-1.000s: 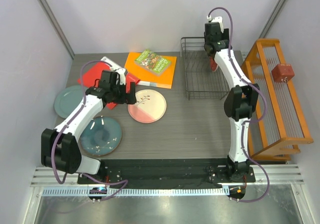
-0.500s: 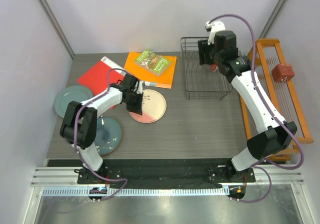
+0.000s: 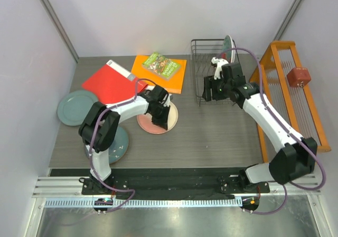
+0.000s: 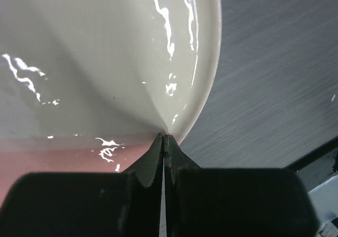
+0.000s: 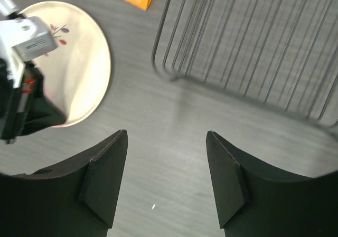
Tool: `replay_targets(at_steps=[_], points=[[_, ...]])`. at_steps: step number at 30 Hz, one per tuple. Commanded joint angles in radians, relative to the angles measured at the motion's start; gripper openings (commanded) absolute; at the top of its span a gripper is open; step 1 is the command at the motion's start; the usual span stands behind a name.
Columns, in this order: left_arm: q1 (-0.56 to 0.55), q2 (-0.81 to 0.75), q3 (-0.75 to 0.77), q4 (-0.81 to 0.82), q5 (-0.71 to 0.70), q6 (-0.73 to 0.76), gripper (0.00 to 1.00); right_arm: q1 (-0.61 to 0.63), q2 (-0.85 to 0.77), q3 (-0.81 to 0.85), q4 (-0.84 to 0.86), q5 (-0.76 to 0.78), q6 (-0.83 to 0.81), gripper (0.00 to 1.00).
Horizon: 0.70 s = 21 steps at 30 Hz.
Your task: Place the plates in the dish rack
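Observation:
The cream-and-pink plate (image 3: 150, 122) lies on the table left of centre. My left gripper (image 3: 163, 115) reaches over it and pinches its right rim. In the left wrist view the plate (image 4: 105, 63) fills the left part of the picture, and the left gripper (image 4: 166, 139) is shut with the rim running into the tips. My right gripper (image 3: 209, 91) hangs open over the front left corner of the black wire dish rack (image 3: 199, 73). Bare table shows between its fingers (image 5: 167, 132). One plate (image 3: 228, 46) stands on edge at the rack's far right. The grey-green plate (image 3: 73, 107) and the dark teal plate (image 3: 117, 142) lie at the left.
A red book (image 3: 110, 82) and an orange book (image 3: 174, 77) with a green one (image 3: 161, 65) on top lie at the back left. An orange wooden rack (image 3: 293, 115) with a red cube (image 3: 298, 77) lines the right side. My left arm covers part of the dark teal plate.
My left gripper moved right across the cream-and-pink plate and shut on its rim. The right arm drew back from the rack's far side to its front left corner, and a plate now stands there.

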Motion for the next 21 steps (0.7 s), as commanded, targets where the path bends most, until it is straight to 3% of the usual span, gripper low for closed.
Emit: replay_targets(at_steps=[1, 5, 11, 13, 14, 16, 18, 21], points=[[-0.137, 0.028, -0.056, 0.003, 0.036, -0.03, 0.0, 0.005, -0.144, -0.127, 0.029, -0.063, 0.064, 0.67], [-0.243, 0.04, -0.053, 0.037, 0.038, -0.034, 0.0, 0.003, -0.238, -0.221, 0.02, -0.074, 0.087, 0.67], [-0.355, 0.052, 0.078, -0.019, -0.002, -0.027, 0.0, -0.066, -0.345, -0.296, -0.043, -0.08, 0.107, 0.67], [-0.355, -0.007, 0.1, -0.041, -0.101, 0.004, 0.15, -0.11, -0.359, -0.285, -0.056, -0.1, 0.104, 0.68], [-0.354, -0.036, 0.101, -0.05, -0.138, 0.021, 0.35, -0.12, -0.37, -0.281, -0.057, -0.125, 0.098, 0.69], [-0.335, -0.133, 0.105, -0.082, -0.18, 0.052, 0.46, -0.136, -0.378, -0.285, -0.057, -0.171, 0.095, 0.7], [-0.315, -0.229, 0.097, -0.128, -0.2, 0.079, 0.65, -0.141, -0.384, -0.305, -0.049, -0.289, 0.111, 0.71], [-0.251, -0.346, 0.008, -0.132, -0.169, 0.055, 0.8, -0.144, -0.396, -0.395, 0.007, -0.448, 0.206, 0.71]])
